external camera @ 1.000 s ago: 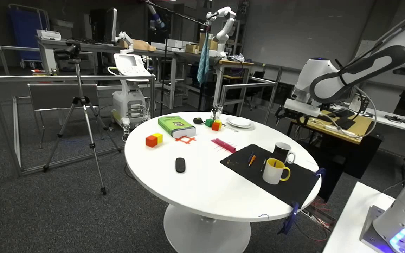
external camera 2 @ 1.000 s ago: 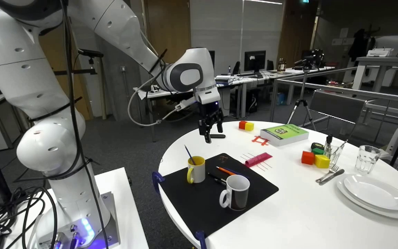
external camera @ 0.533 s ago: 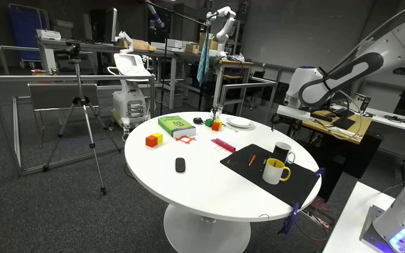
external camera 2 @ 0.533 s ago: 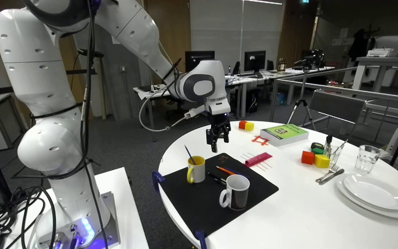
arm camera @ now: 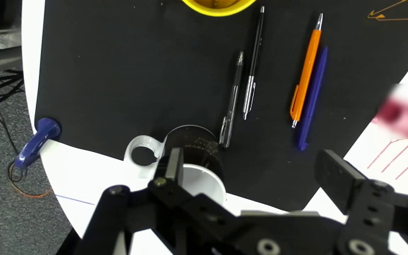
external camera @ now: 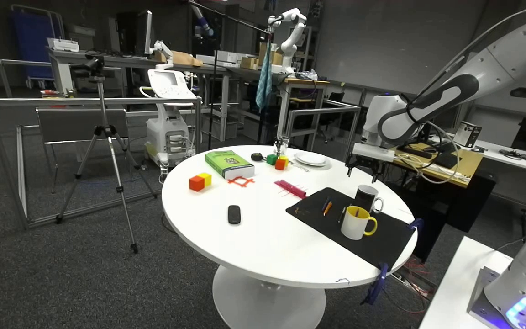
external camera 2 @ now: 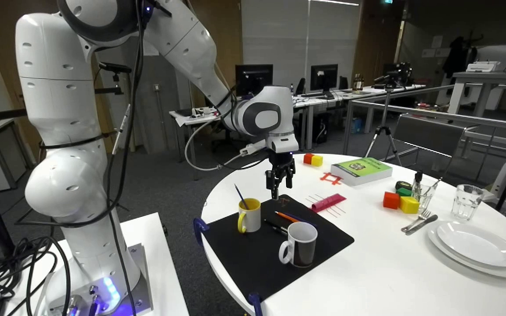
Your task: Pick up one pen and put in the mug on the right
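Note:
Two mugs stand upright on a black mat. The black mug with white handle (external camera 2: 304, 245) also shows in the wrist view (arm camera: 193, 145), partly behind a finger. The white mug with yellow inside (external camera 2: 249, 219) holds a pen or pencil (external camera 2: 241, 196); its rim shows in the wrist view (arm camera: 218, 13). An orange pen (arm camera: 306, 71) and a blue pen (arm camera: 313, 99) lie side by side on the mat. Two black-and-silver pens (arm camera: 255, 60) (arm camera: 231, 102) lie between them and the mugs. My gripper (arm camera: 250, 159) is open and empty above the mat, clear of pens and mugs.
Blue clamps (arm camera: 37, 141) hold the mat (external camera 2: 244, 259) at the table edge. A pink object (external camera 2: 328, 202), a green book (external camera 2: 361, 170), coloured blocks (external camera 2: 391, 200), glasses (external camera 2: 467, 202), cutlery (external camera 2: 420, 221) and white plates (external camera 2: 477, 245) stand on the round table (external camera 2: 367, 272).
My arm has lowered and moved inward over the table towards the mat and mugs. The gripper stays open. The mugs and pens have not moved.

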Robot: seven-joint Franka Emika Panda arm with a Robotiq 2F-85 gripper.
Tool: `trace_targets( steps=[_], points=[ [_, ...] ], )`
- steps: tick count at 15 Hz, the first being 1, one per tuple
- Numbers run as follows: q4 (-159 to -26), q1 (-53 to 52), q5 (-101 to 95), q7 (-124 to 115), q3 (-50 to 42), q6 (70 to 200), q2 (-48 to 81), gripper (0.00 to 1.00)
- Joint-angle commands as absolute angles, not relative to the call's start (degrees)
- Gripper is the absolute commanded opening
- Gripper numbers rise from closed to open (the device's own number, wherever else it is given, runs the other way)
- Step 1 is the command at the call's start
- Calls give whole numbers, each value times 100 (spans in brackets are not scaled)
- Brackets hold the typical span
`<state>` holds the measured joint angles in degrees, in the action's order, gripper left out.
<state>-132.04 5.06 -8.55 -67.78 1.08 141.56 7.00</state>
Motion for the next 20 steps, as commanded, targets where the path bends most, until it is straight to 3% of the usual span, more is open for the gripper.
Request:
trace_targets(
  steps=[1, 11, 20],
  points=[
    [-13307, 257, -997, -6941, -140, 14279, 619, 100],
    [-13332, -180, -1726, -7525, -498, 15669, 1214, 100],
    [-13216, -112, -245, -6411, -245, 16080, 1760, 100]
  ],
)
